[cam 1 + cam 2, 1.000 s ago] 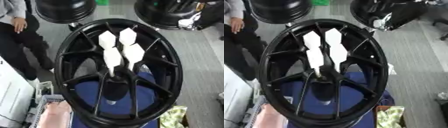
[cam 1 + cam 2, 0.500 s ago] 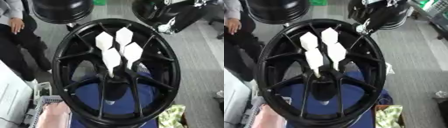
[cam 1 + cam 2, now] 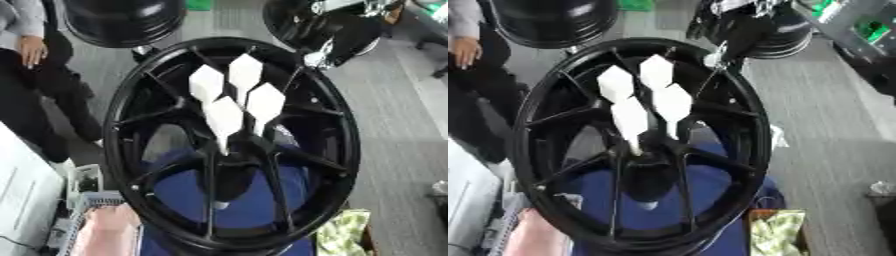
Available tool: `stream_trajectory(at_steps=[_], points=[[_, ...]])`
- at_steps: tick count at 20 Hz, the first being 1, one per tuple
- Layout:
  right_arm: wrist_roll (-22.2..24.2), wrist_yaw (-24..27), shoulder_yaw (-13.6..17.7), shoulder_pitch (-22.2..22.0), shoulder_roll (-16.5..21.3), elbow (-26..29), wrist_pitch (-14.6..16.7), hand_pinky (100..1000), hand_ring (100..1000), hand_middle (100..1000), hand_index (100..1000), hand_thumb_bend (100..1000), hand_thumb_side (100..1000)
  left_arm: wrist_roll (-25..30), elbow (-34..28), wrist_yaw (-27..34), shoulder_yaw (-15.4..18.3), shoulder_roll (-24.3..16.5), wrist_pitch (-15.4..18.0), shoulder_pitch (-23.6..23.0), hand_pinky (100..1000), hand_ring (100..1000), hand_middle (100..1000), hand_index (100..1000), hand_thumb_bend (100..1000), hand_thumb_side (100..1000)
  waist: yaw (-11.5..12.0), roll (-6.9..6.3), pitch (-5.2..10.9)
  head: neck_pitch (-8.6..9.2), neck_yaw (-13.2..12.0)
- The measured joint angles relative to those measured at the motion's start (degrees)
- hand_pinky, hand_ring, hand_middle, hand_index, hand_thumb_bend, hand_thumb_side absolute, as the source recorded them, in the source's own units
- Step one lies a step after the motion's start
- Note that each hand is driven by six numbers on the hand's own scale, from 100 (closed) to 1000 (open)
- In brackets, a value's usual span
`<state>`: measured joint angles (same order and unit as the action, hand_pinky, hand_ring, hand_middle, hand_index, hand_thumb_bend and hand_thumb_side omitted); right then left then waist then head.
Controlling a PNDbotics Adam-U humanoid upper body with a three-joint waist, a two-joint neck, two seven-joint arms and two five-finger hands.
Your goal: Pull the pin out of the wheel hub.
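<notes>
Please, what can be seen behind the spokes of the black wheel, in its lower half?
Through the lower gaps of the wheel a dark blue surface shows. How far it reaches is hidden by the spokes and rim. The white pins stand at the hub. A robot hand is in view.

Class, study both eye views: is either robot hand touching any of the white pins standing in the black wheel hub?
Apart. In the left eye view the white pins stand in the wheel hub with no robot hand touching them.
</notes>
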<state>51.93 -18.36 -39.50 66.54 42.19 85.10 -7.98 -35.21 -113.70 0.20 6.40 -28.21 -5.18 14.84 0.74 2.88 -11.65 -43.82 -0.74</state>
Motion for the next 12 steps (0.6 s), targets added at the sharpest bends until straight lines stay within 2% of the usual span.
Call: stream_trajectory(at_steps=[1, 4, 7, 12], points=[[0.02, 0.22, -0.15, 0.0, -0.11, -0.05, 0.45, 931, 907, 870, 920, 367, 385, 0.02, 0.0, 0.0, -0.03, 0.0, -0.01, 0.05, 590, 1000, 734, 740, 516, 698, 0.01, 0.0, 0.0, 0.0, 0.06], [0.07, 0.99, -0.86, -0.01, -0.13, -0.08, 1.65, 932, 904, 865, 915, 436, 372, 0.07, 0.0, 0.01, -0.19, 0.01, -0.04, 0.09, 590, 1000, 734, 740, 516, 698, 0.07, 0.0, 0.0, 0.0, 0.25], [0.03, 1.49, -1.45, -0.03, -0.13, -0.08, 2.74, 928, 901, 852, 909, 439, 354, 0.14, 0.0, 0.01, -0.25, 0.01, -0.09, 0.26, 590, 1000, 734, 741, 515, 697, 0.12, 0.0, 0.0, 0.0, 0.39], [0.04, 2.33, -1.49, -0.06, -0.62, -0.11, 3.72, 926, 893, 850, 912, 383, 331, 0.21, 0.0, 0.03, -0.26, 0.03, -0.03, 0.32, 590, 1000, 735, 741, 513, 697, 0.35, 0.0, -0.03, 0.0, 0.41]])
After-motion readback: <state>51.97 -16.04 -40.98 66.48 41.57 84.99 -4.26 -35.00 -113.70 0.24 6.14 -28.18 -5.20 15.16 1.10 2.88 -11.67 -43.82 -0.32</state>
